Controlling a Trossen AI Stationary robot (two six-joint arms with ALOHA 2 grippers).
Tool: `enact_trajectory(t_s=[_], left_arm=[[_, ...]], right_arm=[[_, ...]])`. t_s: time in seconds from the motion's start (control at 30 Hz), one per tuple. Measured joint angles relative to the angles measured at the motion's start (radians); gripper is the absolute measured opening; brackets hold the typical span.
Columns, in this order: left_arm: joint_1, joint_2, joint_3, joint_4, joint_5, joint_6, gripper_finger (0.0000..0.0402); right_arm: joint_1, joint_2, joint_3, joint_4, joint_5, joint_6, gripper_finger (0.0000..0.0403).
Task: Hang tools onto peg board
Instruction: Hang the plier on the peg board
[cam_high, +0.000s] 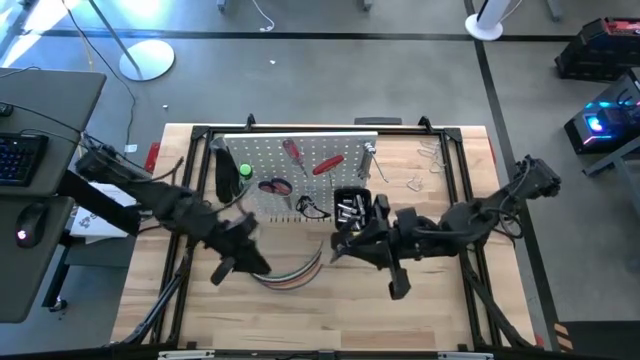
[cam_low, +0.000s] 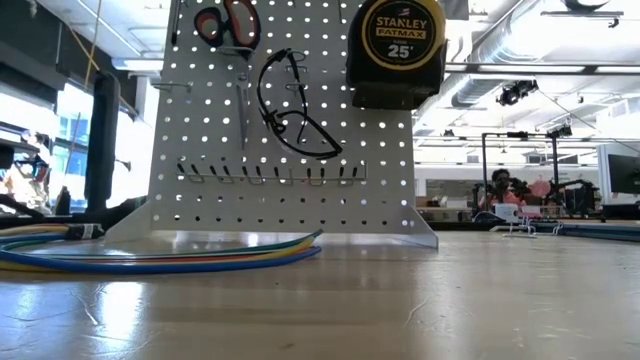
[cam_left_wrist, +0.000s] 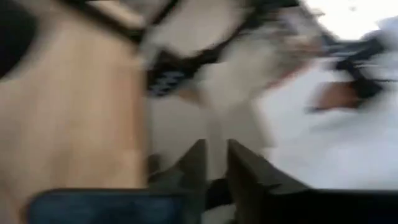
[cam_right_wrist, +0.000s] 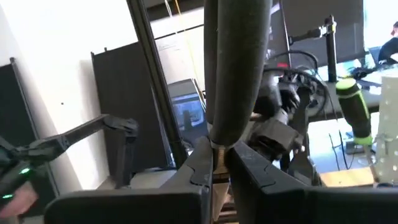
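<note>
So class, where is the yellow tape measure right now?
In the low view the yellow tape measure hangs high on the peg board, toward its right edge, above and right of the black safety glasses.

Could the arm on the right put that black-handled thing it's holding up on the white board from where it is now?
Probably yes. The right tool is shut on the black handle and sits just in front of the peg board, beside its black bin. Nothing seems to lie between them; the left tool is off to the side.

one peg board (cam_high: 300, 165), one tape measure (cam_low: 396, 45), two pincers
</note>
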Motion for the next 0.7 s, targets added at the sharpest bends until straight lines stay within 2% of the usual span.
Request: enact_trajectory(t_s=[0.07, 0.1, 0.23, 0.3, 0.47, 0.53, 0.67, 0.7], left_arm=[[-0.08, -0.039, -0.001, -0.163, -0.18, -0.011, 0.0018], [-0.128, -0.054, -0.007, -0.235, -0.276, -0.043, 0.0009], [-0.281, -0.094, -0.057, -0.495, -0.669, -0.289, 0.0006], [-0.341, -0.098, -0.071, -0.623, -0.833, -0.446, 0.0001], [-0.378, -0.092, -0.093, -0.906, -1.171, -0.826, 0.0], [-0.362, -0.092, -0.127, -0.992, -1.223, -0.995, 0.0], [-0.297, -0.098, -0.207, -1.109, -1.202, -1.277, 0.0], [-0.281, -0.098, -0.219, -1.11, -1.184, -1.308, 0.0]], right_arm=[[0.001, 0.006, 0.0, -0.006, 0.009, 0.019, 0.0017], [0.001, 0.011, 0.0, -0.007, 0.009, 0.031, 0.0017], [0.0, 0.042, -0.001, -0.019, 0.022, 0.052, 0.0017], [-0.002, 0.053, -0.001, -0.017, 0.039, 0.062, 0.0017], [-0.015, 0.066, -0.001, -0.012, 0.045, 0.098, 0.0017], [-0.015, 0.066, -0.001, -0.014, 0.047, 0.117, 0.0017], [-0.015, 0.065, -0.001, 0.002, 0.053, 0.112, 0.0017], [-0.015, 0.065, -0.001, 0.003, 0.051, 0.115, 0.0017]])
